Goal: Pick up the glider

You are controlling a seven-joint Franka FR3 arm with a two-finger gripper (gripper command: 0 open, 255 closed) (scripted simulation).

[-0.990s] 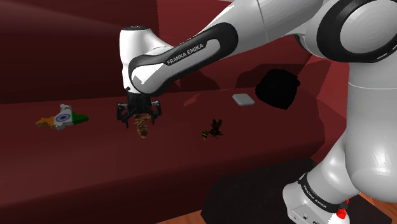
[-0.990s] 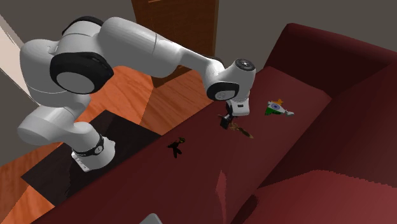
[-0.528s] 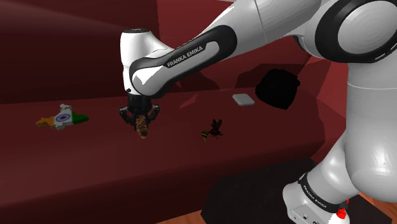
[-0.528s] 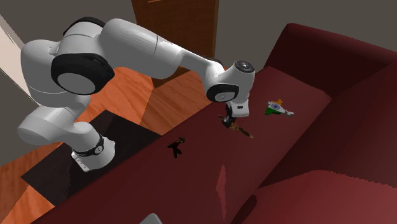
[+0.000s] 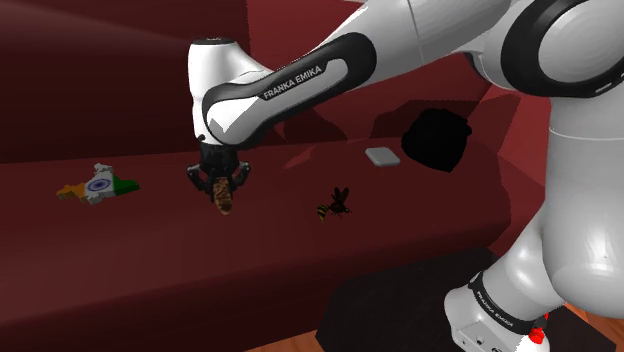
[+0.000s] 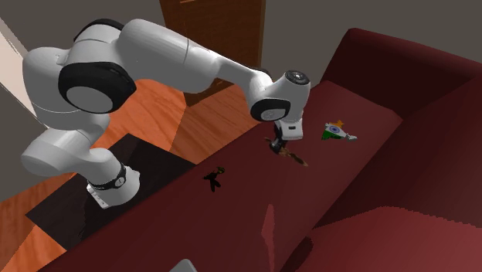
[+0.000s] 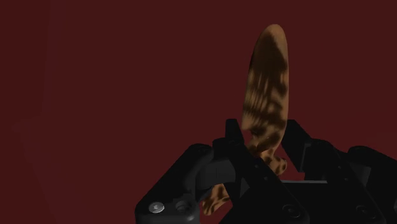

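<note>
Left of centre in the shoulder view: black gripper [image 5: 219, 178] pinching the brown mottled glider [image 5: 225, 200] by its narrow waist, fingers [image 7: 233, 145] pressed against either side, broad tip pointing away. Further left, well apart, orange-white-green flag piece [image 5: 98, 186]; to the right, black-and-yellow insect figure [image 5: 335, 203], small grey pad [image 5: 381, 156], black blob [image 5: 436, 138]. Dark red sofa seat [image 5: 150, 260] beneath; orange wooden floor [image 6: 166, 116] at the second exterior view's left.
</note>
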